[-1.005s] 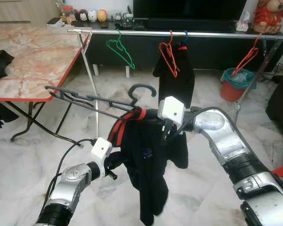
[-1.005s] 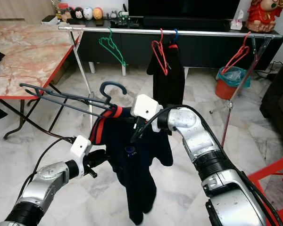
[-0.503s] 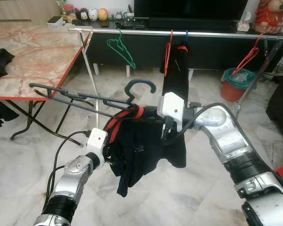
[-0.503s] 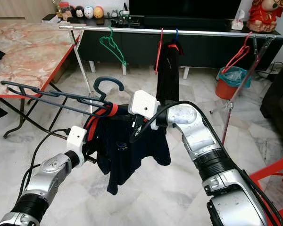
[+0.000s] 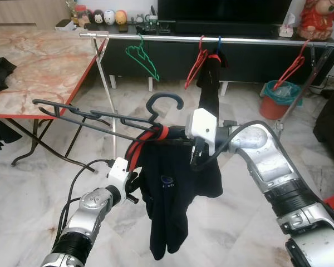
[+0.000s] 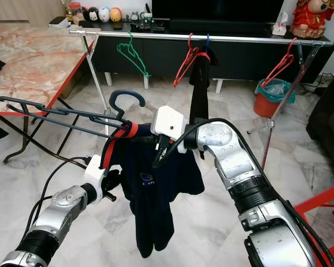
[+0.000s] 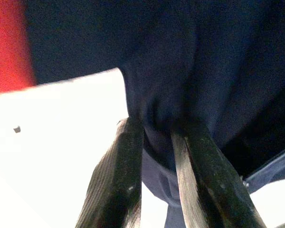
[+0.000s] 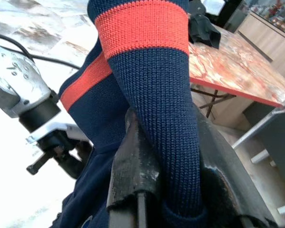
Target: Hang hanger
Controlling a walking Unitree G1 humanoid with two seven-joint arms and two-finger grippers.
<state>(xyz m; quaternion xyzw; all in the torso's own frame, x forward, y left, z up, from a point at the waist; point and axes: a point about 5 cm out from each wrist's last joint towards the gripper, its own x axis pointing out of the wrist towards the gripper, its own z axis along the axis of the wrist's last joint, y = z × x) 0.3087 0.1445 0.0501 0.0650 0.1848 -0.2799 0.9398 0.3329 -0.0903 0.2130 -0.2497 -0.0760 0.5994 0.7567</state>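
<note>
Now lower left gripper (image 7: pixel 156 137), fingers apart beside the straighter-hanging garment (image 5: pixel 167 206).

Silver arms, white wrist boxes, black cables.

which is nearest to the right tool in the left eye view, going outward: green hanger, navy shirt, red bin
1. navy shirt: its collar is clamped in the right tool, along with the dark hanger.
2. green hanger: hangs on the rail ahead, toward the robot's left.
3. red bin: on the floor at the far right, short of the rail's right end.
</note>
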